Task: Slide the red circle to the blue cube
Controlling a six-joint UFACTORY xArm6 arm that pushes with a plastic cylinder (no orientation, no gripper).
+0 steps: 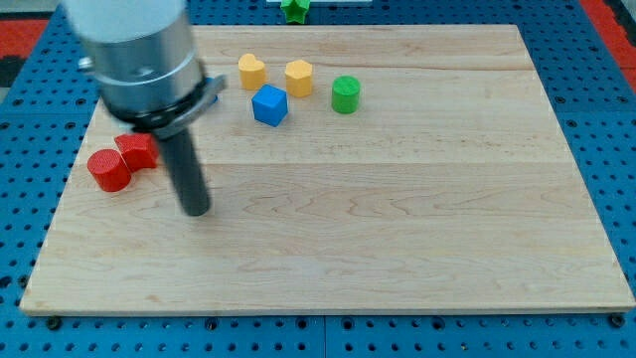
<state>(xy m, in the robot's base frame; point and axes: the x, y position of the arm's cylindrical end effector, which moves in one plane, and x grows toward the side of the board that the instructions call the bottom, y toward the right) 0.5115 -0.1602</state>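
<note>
On the pale wooden worktop (397,249), our tip (198,211), a bare rod with no claw to open or close, stands just right of the red plastic circle (108,170), which we judge must next be pushed from its left toward the blue plastic cube (269,104).

The board (397,219) is showing pale wood with fine grain and a smooth matt face. Around the board, the blue base (596,60) is looking like perforated metal or plastic. On the board, the blue cube (269,104) and red circle (108,170) are appearing as smooth, matt plastic.
</note>
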